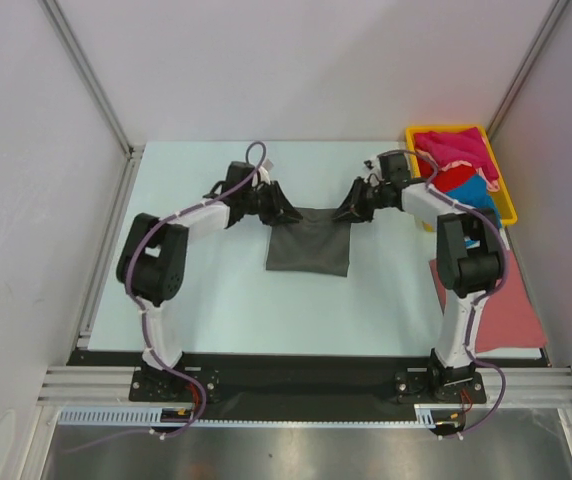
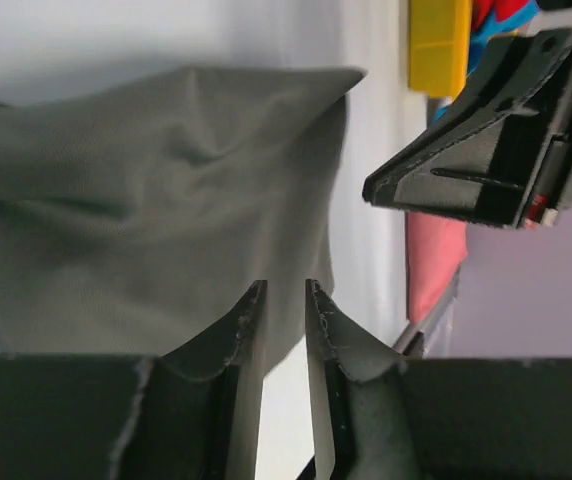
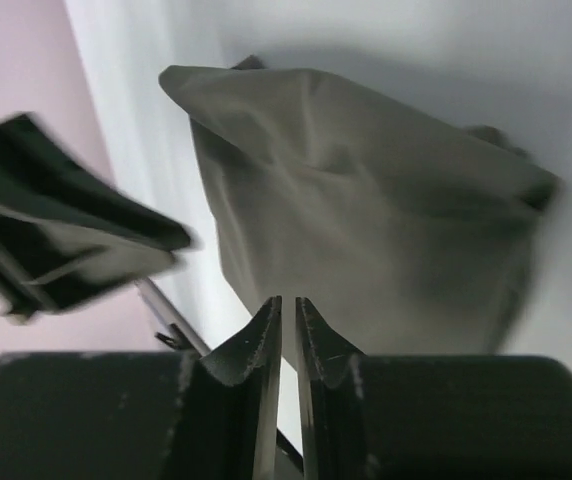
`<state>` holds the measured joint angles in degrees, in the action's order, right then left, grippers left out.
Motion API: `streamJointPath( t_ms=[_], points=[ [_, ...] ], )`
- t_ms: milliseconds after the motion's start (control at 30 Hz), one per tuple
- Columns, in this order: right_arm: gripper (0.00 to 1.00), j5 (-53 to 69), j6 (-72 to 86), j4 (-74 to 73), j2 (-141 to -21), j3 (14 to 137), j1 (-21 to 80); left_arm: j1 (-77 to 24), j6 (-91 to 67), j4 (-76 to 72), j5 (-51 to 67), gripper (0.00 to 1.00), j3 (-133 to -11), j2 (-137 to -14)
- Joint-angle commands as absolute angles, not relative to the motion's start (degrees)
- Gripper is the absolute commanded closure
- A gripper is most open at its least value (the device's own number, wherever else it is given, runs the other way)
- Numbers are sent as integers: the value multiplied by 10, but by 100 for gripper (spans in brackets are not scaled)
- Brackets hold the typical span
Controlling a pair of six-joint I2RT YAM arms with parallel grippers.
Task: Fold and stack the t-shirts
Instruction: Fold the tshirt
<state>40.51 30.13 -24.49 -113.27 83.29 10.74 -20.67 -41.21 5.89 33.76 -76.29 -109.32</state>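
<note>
The dark grey t-shirt (image 1: 308,243) lies as a flat rectangle at the centre of the table (image 1: 216,290). The left gripper (image 2: 284,288) sits at the shirt's upper left corner, its jaws a little apart, with a plain gap and nothing in it. The right gripper (image 3: 288,302), at the upper right corner, shows only a thin slit, also empty. The bright t-shirts (image 1: 458,150) fill the yellow tray (image 1: 507,195) at the upper right, and a salmon-pink t-shirt (image 1: 514,305) lies at the lower right.

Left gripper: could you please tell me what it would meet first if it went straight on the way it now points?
Most likely the dark grey t-shirt, lying just ahead of the left gripper; depth is unclear.
</note>
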Motion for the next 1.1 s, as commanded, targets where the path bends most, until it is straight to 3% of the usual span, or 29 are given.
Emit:
streamJointPath(
  t_ms=[0,133,600,800,900,1067],
  points=[
    [85,452,416,-42,-1171,810,136,-205,-499,-136,433,75,-730,-1153],
    [90,454,494,89,-1224,791,141,-203,-513,-190,446,75,-743,-1202],
    [90,459,497,159,-1369,857,84,-141,-523,-265,446,77,-759,-1297],
    [88,461,452,83,-1376,939,75,-134,-474,-173,446,75,-808,-1280],
    [84,450,400,-66,-1353,994,77,-135,-445,-131,441,72,-813,-1229],
    [78,419,299,-221,-1245,982,103,-184,-392,-26,414,69,-779,-1133]
  ],
)
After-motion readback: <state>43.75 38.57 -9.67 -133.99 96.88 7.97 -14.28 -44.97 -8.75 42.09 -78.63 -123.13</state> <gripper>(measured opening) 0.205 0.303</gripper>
